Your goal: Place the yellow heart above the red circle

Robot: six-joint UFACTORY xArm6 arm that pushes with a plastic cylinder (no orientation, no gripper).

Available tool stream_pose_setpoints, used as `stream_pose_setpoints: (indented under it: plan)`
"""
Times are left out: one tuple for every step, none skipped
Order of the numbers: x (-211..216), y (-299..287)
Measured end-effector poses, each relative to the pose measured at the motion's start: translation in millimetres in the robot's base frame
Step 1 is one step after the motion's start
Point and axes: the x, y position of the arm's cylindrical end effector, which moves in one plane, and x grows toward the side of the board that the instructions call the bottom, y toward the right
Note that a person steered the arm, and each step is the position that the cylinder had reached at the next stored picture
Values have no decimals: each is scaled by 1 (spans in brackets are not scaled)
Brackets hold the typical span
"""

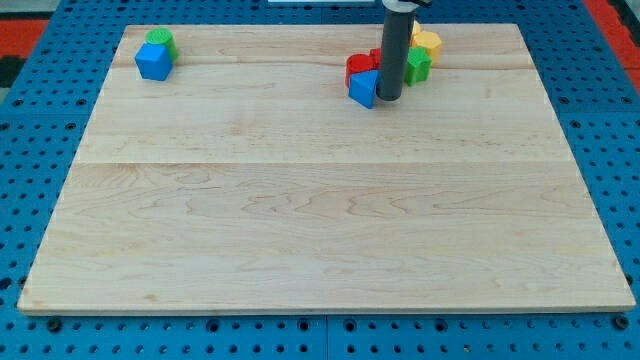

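A cluster of blocks sits at the view's top, right of centre. My tip (388,98) rests in front of it, just right of a blue block (363,88). A red block (358,67) lies behind the blue one; its shape is partly hidden by the rod. A green block (419,66) is right of the rod. A yellow block (427,42), partly hidden, sits above the green one at the cluster's top right; I cannot make out its shape.
At the view's top left, a blue block (154,62) lies touching a green block (160,41) behind it. The wooden board (320,220) lies on a blue pegboard base.
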Motion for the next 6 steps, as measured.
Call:
stream_pose_setpoints:
  plan:
    - [7,33]
    - [7,82]
    - [-3,120]
    - [-40,136]
    - [-83,136]
    - [-120,115]
